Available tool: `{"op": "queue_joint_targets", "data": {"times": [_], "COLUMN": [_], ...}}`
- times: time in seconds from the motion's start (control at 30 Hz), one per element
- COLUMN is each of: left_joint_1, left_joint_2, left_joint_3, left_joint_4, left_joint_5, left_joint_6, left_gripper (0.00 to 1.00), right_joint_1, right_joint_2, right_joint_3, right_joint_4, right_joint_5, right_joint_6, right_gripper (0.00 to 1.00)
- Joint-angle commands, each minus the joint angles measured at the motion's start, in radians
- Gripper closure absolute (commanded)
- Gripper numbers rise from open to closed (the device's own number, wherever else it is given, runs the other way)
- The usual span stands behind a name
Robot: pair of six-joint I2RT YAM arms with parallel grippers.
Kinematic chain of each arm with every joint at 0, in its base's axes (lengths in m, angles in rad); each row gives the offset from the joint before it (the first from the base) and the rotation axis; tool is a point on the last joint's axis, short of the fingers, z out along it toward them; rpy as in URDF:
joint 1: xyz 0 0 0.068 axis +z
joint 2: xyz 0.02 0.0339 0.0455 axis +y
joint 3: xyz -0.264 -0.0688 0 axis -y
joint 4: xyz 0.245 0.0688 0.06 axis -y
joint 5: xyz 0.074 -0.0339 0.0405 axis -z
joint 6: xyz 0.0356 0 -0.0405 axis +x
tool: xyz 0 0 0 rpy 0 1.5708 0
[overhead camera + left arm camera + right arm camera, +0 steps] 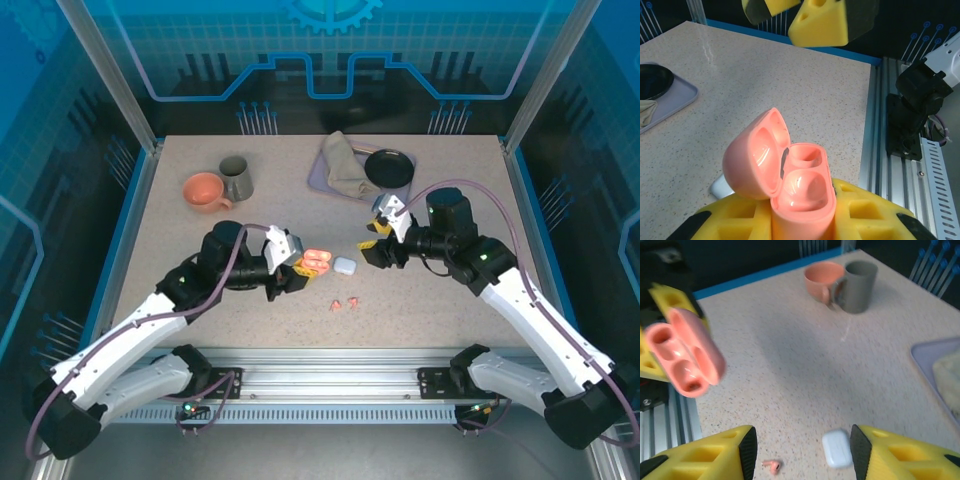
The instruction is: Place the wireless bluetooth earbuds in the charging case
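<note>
My left gripper (290,268) is shut on a salmon-pink charging case (316,260) and holds it well above the table. Its lid (752,160) is swung open to the back, and both wells of the charging case (807,187) are empty. Two pink earbuds (335,303) (354,299) lie on the table in front of the case; one earbud (772,466) lies near my right gripper's left finger. My right gripper (804,452) hovers open over the table, holding nothing. A shut white case (836,448) lies flat beside its right finger.
A pink cup (205,191) and a grey mug (236,178) stand at the back left. At the back centre, a lilac tray (322,178) carries a crumpled cloth (345,165) and a black dish (389,167). The aluminium rail (330,360) runs along the near edge.
</note>
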Motion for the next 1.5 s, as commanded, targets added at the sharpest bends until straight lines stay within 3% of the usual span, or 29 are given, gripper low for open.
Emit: {"op": "queue_joint_targets", "data": {"times": [0.0,0.37,0.93,1.47], "left_joint_1": [-0.007,-0.007,-0.007,-0.007], "left_joint_2": [-0.043,-0.182,-0.193,-0.194], "left_joint_3": [-0.03,-0.108,-0.086,-0.084], "left_joint_4": [0.025,0.016,-0.006,-0.012], "left_joint_5": [-0.032,-0.067,-0.091,-0.095], "left_joint_6": [-0.028,-0.123,-0.107,-0.094], "left_gripper": [1.0,1.0,1.0,1.0], "right_joint_1": [-0.022,-0.002,0.2,0.257], "right_joint_2": [0.016,0.202,0.565,0.778], "right_joint_3": [-0.023,-0.069,0.05,0.141], "right_joint_4": [-0.047,-0.078,-0.185,-0.213], "right_joint_5": [0.08,0.014,0.128,0.143], "right_joint_6": [0.134,0.313,0.361,0.385], "right_gripper": [0.45,0.49,0.55,0.57]}}
